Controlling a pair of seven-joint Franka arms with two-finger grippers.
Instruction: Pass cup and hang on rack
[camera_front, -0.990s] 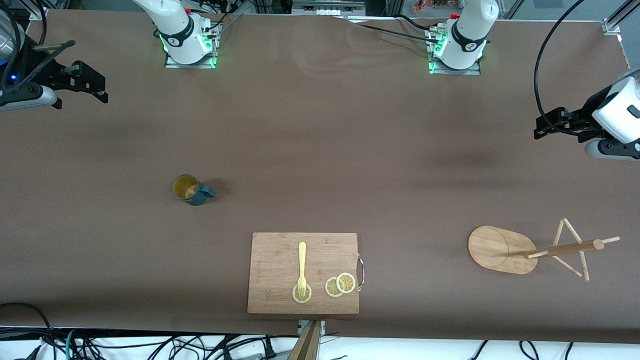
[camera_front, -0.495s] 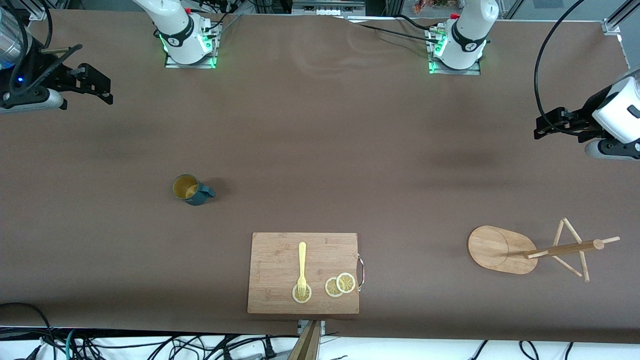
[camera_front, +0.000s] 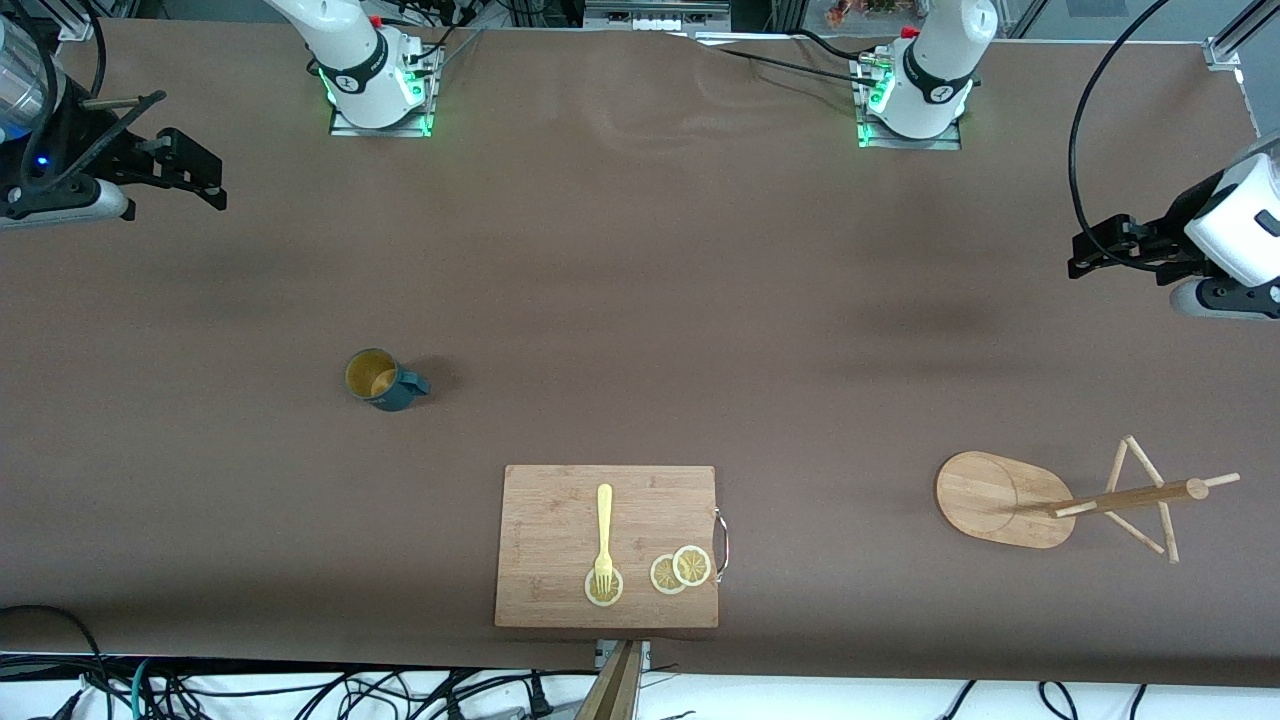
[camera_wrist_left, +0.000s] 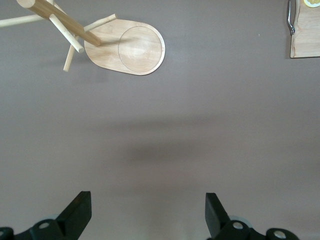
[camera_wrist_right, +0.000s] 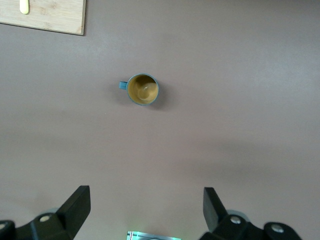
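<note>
1. Cup pictured upright and untouched on the bench, toward the right arm's end; likely light, rigid and smooth, best gripped across the rim or by its small handle.
2. Right gripper hangs high over the bench edge, fingers spread and empty, having drifted slightly inward since a second ago.
3. Left gripper waits, released and unmoved, high over the bench, well away from the rack.
</note>
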